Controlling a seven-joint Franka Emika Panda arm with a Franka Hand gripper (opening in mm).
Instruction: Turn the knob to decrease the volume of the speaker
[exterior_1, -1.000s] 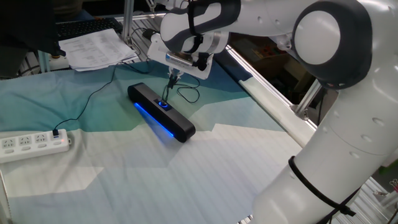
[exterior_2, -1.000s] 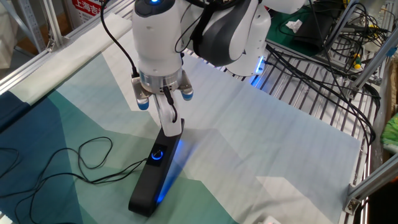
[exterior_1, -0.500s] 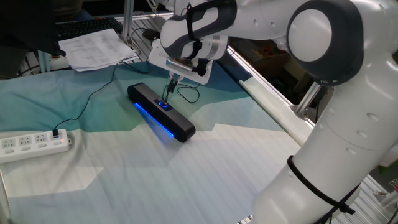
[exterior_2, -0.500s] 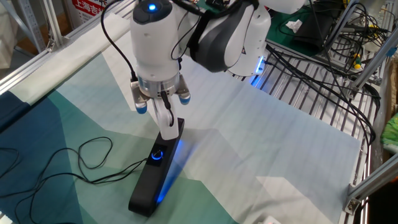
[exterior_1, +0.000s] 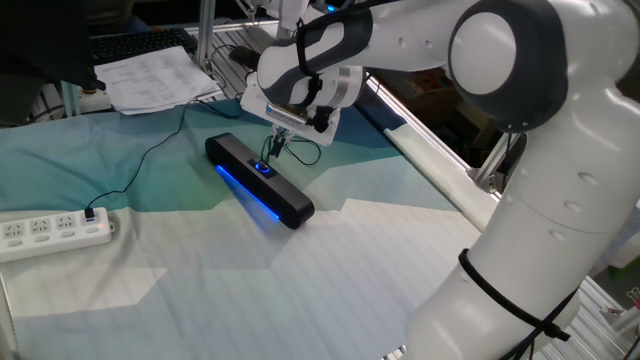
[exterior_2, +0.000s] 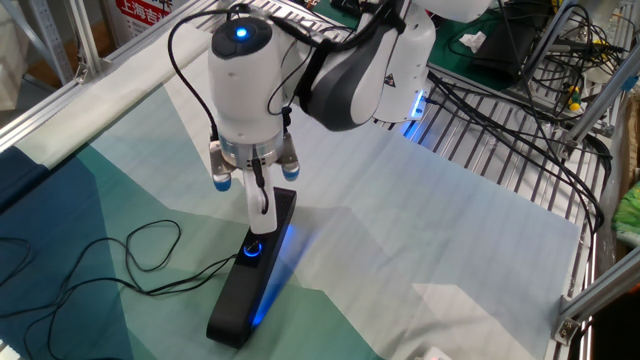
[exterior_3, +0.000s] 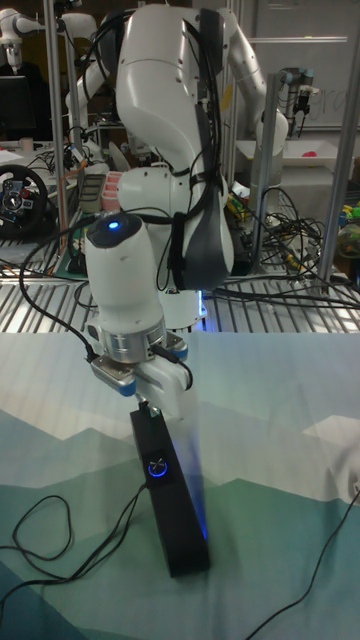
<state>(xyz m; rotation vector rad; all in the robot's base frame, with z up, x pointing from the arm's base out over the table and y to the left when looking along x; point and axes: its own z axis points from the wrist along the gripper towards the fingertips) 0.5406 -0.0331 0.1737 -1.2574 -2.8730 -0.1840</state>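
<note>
The speaker (exterior_1: 258, 181) is a long black bar with a blue glow along its side, lying on the teal and white cloth. It also shows in the other fixed view as the speaker (exterior_2: 252, 280) and in the tall view as the speaker (exterior_3: 176, 492). The knob (exterior_1: 263, 168), a small dial ringed in blue, sits on its top; the knob (exterior_2: 253, 250) and knob (exterior_3: 157, 467) are uncovered. My gripper (exterior_1: 272, 151) points down just above and behind the knob. The gripper (exterior_2: 262, 213) and gripper (exterior_3: 150, 405) show fingers close together, holding nothing.
A white power strip (exterior_1: 55, 230) lies at the left with a thin black cable (exterior_1: 150, 150) running to the speaker. Papers (exterior_1: 160, 75) lie at the back. Loose cable loops (exterior_2: 150, 245) lie beside the bar. A metal frame rail (exterior_1: 430, 140) borders the table.
The gripper has come lower over the last second. The speaker has not moved.
</note>
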